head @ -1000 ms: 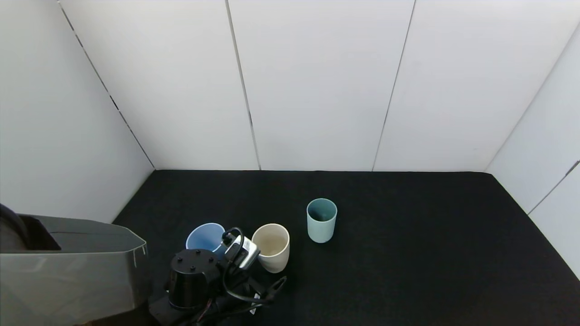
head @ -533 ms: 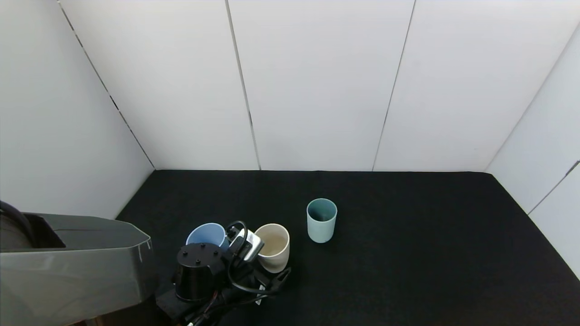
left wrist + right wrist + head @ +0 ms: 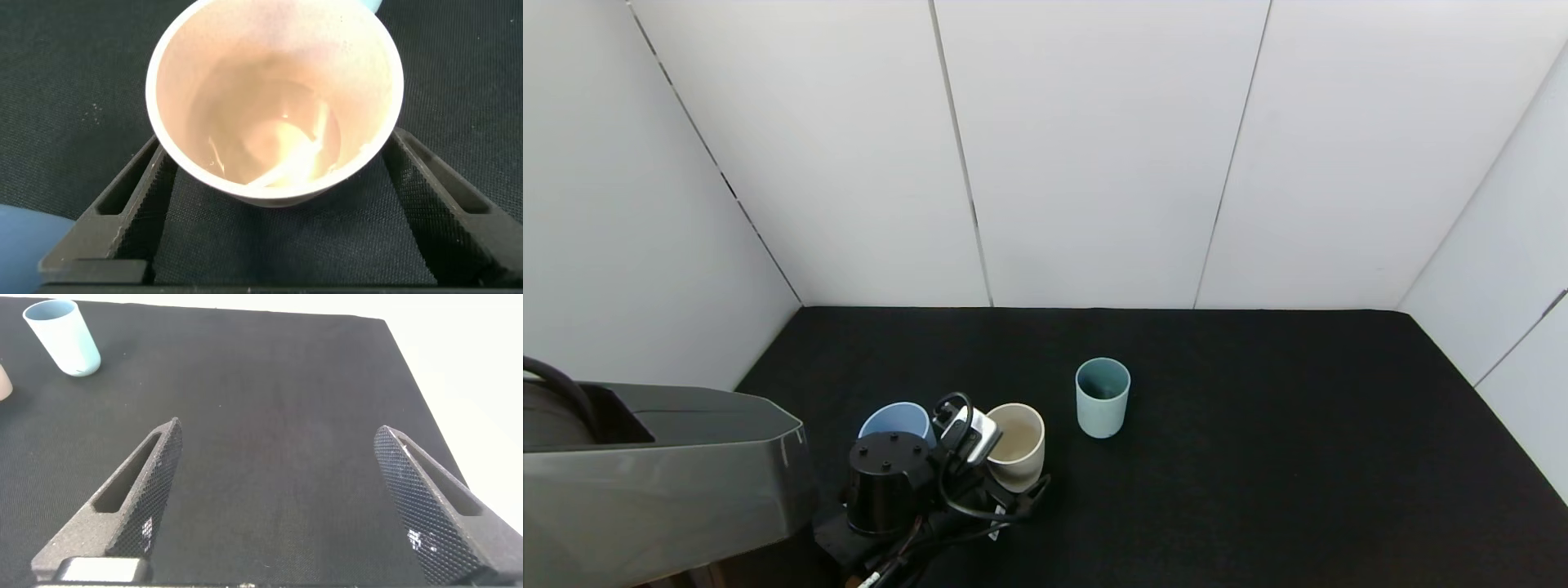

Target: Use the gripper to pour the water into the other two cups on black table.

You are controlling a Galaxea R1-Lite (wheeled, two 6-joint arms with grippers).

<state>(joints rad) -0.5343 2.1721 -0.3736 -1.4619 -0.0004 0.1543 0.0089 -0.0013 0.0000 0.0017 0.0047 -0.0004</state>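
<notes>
A beige cup (image 3: 1015,445) stands upright on the black table (image 3: 1258,449), between the light blue cup (image 3: 894,420) on its left and the teal-green cup (image 3: 1103,398) farther right. My left gripper (image 3: 1005,474) reaches in low from the near side. In the left wrist view its two fingers (image 3: 135,192) flank the beige cup (image 3: 274,90) with the jaws wide. Whether they touch its wall is hidden under the rim. Water (image 3: 286,155) glints inside it. My right gripper (image 3: 278,429) hangs open over bare table, far from the teal-green cup (image 3: 61,335).
White panel walls (image 3: 1094,163) close the table at the back and both sides. The grey shell of my left arm (image 3: 662,482) fills the near left corner. The light blue cup stands close beside the left gripper's wrist (image 3: 889,482).
My left gripper has slid forward toward the beige cup, which now sits deeper between its fingers. The cups have not moved.
</notes>
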